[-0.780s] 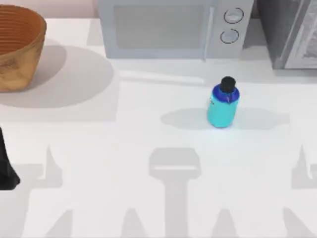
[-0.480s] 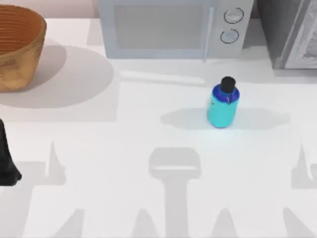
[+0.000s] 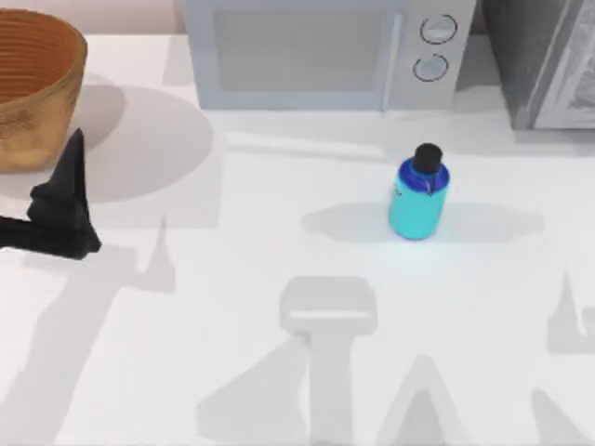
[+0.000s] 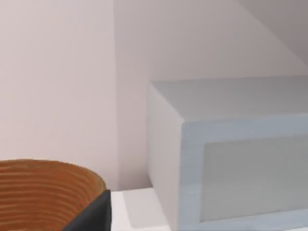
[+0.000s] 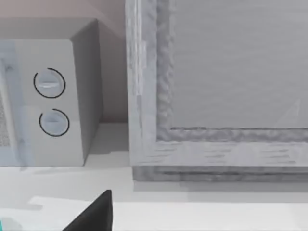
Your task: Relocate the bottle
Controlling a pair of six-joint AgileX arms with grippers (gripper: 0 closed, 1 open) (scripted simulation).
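The bottle (image 3: 418, 200) stands upright on the white table, right of centre, in front of the microwave's knobs. It has a cyan body, a blue shoulder and a black cap. My left gripper (image 3: 67, 186) is a black shape at the far left, just in front of the wicker basket and far from the bottle. A dark part of it shows in the left wrist view (image 4: 94, 216), beside the basket's rim. In the right wrist view a dark part of my right gripper (image 5: 96, 211) points toward the appliances at the back.
A wicker basket (image 3: 28, 88) stands at the back left. A white microwave (image 3: 307, 51) lines the back edge, and a grey appliance (image 3: 548, 65) stands at the back right. Bare table lies between the basket and the bottle.
My left gripper has moved from the table's left edge toward the back and slightly right, ending close to the basket. The bottle has not moved.
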